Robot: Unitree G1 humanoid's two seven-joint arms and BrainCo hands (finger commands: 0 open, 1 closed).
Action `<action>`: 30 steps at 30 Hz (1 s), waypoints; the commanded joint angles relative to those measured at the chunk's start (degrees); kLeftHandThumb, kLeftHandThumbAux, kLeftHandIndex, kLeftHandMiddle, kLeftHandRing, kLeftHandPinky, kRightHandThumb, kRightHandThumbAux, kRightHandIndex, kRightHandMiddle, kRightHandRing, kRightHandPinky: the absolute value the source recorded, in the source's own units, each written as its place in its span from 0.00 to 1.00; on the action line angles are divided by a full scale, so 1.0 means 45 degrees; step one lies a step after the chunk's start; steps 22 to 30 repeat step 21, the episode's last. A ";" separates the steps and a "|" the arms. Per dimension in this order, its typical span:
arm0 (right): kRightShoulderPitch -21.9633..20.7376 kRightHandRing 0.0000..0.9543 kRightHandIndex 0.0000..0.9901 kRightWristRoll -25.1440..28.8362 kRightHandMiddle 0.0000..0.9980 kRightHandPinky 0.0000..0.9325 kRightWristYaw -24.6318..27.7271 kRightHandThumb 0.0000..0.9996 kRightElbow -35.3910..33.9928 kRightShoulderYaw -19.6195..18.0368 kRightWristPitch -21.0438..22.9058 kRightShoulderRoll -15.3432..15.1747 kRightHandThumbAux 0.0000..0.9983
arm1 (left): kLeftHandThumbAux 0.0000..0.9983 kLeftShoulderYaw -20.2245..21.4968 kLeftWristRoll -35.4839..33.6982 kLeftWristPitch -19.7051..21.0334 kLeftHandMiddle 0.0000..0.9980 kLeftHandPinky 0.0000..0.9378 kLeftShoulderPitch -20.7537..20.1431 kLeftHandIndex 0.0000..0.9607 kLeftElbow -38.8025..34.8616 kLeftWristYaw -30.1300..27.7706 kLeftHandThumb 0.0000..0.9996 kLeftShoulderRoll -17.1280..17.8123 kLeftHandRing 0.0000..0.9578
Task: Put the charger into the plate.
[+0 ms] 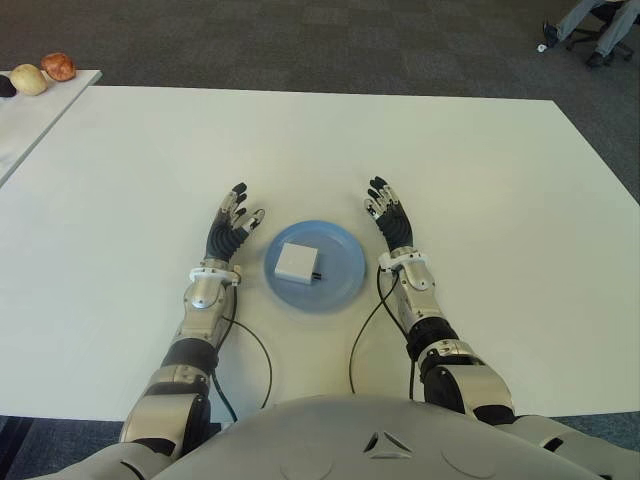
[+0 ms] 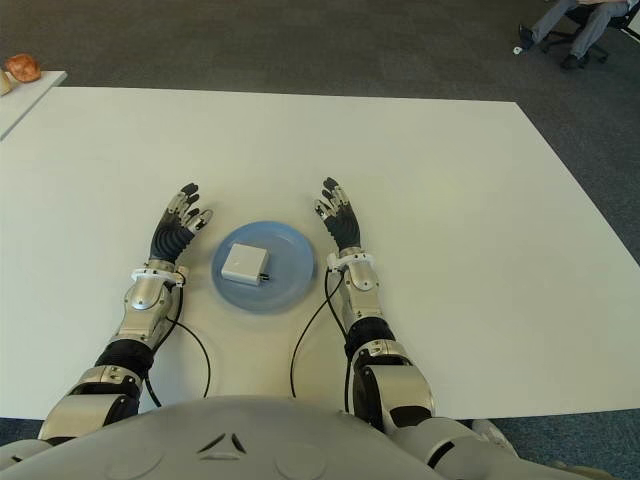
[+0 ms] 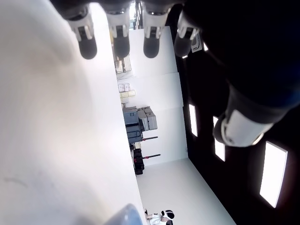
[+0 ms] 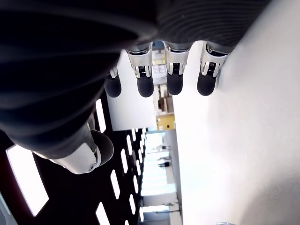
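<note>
A white square charger [image 1: 298,262] lies flat inside the round blue plate [image 1: 345,262] near the front middle of the white table [image 1: 320,150]. My left hand [image 1: 232,226] shows just left of the plate, its fingers [image 3: 87,43] stretched out and holding nothing. My right hand [image 1: 391,218] shows just right of the plate, its fingers [image 4: 173,79] likewise spread and bare. Neither hand touches the charger or the plate.
A second white table [image 1: 30,110] at the far left carries round fruit-like items [image 1: 58,66]. A seated person's legs and a wheeled chair [image 1: 600,35] stand at the far right corner on the dark carpet. Black cables [image 1: 360,330] run along both forearms.
</note>
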 commanded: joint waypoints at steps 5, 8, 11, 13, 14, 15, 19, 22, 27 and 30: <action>0.0785 0.00 0.00 0.0002 0.01 0.00 -0.0176 0.02 0.0325 0.0098 0.0566 0.0102 0.65 | 0.59 -0.0235 -0.0115 0.0600 0.00 0.00 0.0356 0.00 0.0700 -0.0327 0.00 -0.0240 0.00; 0.0811 0.00 0.00 0.0010 0.01 0.00 -0.0186 0.02 0.0305 0.0111 0.0560 0.0095 0.65 | 0.59 -0.0281 -0.0127 0.0725 0.00 0.00 0.0321 0.00 0.0716 -0.0350 0.00 -0.0231 0.00; 0.0823 0.00 0.00 0.0007 0.01 0.00 -0.0208 0.02 0.0295 0.0121 0.0559 0.0090 0.65 | 0.59 -0.0300 -0.0207 0.0915 0.00 0.00 0.0273 0.00 0.0726 -0.0427 0.00 -0.0223 0.00; 0.0829 0.00 0.00 0.0002 0.01 0.00 -0.0232 0.02 0.0303 0.0121 0.0554 0.0079 0.65 | 0.59 -0.0282 -0.0307 0.1079 0.00 0.00 0.0213 0.00 0.0761 -0.0508 0.00 -0.0244 0.00; 0.0834 0.00 0.00 0.0002 0.01 0.00 -0.0239 0.01 0.0310 0.0118 0.0548 0.0070 0.65 | 0.59 -0.0270 -0.0350 0.1137 0.00 0.00 0.0192 0.00 0.0775 -0.0538 0.00 -0.0263 0.00; 0.0837 0.00 0.00 0.0001 0.01 0.00 -0.0251 0.01 0.0317 0.0116 0.0543 0.0065 0.65 | 0.59 -0.0255 -0.0394 0.1186 0.00 0.00 0.0174 0.00 0.0784 -0.0568 0.00 -0.0281 0.00; 0.0841 0.00 0.00 -0.0005 0.01 0.00 -0.0288 0.01 0.0331 0.0120 0.0518 0.0063 0.64 | 0.59 -0.0225 -0.0483 0.1290 0.00 0.00 0.0112 0.00 0.0827 -0.0628 0.00 -0.0306 0.00; 0.0843 0.00 0.00 0.0000 0.02 0.00 -0.0292 0.01 0.0340 0.0117 0.0501 0.0057 0.64 | 0.59 -0.0231 -0.0506 0.1331 0.00 0.00 0.0092 0.00 0.0847 -0.0623 0.00 -0.0324 0.00; 0.0843 0.00 0.00 0.0000 0.02 0.00 -0.0292 0.01 0.0340 0.0117 0.0501 0.0057 0.64 | 0.59 -0.0231 -0.0506 0.1331 0.00 0.00 0.0092 0.00 0.0847 -0.0623 0.00 -0.0324 0.00; 0.0843 0.00 0.00 0.0000 0.02 0.00 -0.0292 0.01 0.0340 0.0117 0.0501 0.0057 0.64 | 0.59 -0.0231 -0.0506 0.1331 0.00 0.00 0.0092 0.00 0.0847 -0.0623 0.00 -0.0324 0.00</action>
